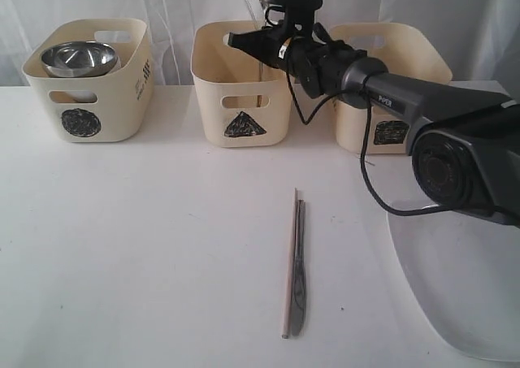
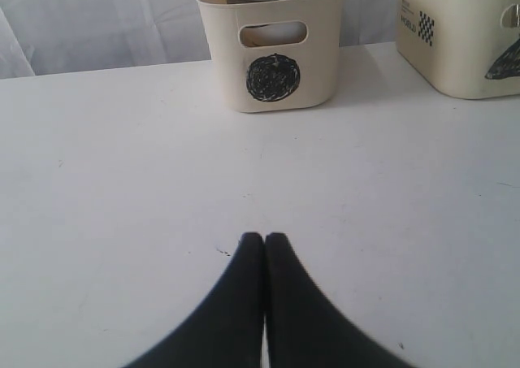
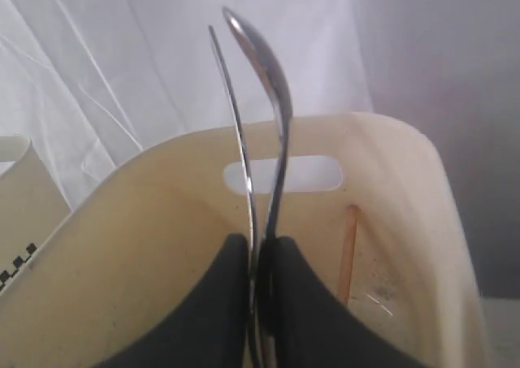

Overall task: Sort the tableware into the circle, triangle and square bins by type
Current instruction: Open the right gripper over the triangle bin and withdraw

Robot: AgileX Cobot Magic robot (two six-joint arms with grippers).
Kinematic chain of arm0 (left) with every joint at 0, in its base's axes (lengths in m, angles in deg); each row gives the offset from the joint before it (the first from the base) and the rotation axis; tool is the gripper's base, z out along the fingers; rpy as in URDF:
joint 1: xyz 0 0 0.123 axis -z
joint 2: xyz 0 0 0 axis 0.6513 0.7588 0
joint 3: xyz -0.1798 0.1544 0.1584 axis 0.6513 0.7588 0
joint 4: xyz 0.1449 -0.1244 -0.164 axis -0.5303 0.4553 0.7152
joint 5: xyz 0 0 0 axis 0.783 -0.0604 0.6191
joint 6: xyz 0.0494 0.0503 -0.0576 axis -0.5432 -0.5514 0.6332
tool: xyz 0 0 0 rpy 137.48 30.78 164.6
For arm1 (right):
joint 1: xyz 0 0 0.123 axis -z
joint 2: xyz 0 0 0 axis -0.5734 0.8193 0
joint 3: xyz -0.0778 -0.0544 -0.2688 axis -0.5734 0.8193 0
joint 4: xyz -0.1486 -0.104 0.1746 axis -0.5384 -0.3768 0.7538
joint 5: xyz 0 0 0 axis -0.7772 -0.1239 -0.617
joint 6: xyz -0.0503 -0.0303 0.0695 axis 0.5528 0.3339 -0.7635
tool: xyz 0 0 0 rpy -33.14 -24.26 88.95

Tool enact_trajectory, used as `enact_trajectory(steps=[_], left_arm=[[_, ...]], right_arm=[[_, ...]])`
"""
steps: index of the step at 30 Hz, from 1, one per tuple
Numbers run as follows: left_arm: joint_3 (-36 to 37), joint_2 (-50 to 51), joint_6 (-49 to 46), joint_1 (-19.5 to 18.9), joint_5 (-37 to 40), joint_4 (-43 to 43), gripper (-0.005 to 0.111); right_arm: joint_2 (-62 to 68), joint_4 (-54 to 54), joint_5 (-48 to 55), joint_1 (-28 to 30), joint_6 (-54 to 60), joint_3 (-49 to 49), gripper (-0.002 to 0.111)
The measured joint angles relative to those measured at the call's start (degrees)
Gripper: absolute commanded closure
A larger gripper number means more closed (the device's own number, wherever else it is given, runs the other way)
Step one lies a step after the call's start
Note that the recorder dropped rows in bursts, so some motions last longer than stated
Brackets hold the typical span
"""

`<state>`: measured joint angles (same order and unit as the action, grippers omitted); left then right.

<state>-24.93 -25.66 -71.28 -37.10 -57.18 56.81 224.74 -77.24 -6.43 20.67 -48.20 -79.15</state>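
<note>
Over triangle bin (image 1: 213, 88), right gripper (image 3: 258, 243) clamped on spoon (image 3: 272, 84) and second steel utensil (image 3: 232, 108). Left gripper (image 2: 264, 238) pressed together, empty. In front of triangle bin, knife (image 1: 299, 279) just beside chopstick (image 1: 289, 262).

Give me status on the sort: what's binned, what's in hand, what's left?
Done: steel bowl sits in the circle bin; one chopstick stands in the triangle bin.
In hand: right gripper, over the triangle bin, is shut on a spoon and a second thin steel utensil.
Remaining: other chopstick and knife lie side by side on the table, plate too. Left gripper is shut, empty.
</note>
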Motion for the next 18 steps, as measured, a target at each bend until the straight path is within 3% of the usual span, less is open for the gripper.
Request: enact_trajectory(steps=[6, 18], left_arm=[[0.0, 0.0, 0.0, 0.0, 0.0, 0.0, 0.107], [0.0, 0.0, 0.0, 0.0, 0.0, 0.0, 0.107]], right_arm=[[0.02, -0.25, 1.42, 0.0, 0.0, -0.25, 0.087], [-7.02, -0.23, 15.19, 0.0, 3.45, -0.25, 0.086]])
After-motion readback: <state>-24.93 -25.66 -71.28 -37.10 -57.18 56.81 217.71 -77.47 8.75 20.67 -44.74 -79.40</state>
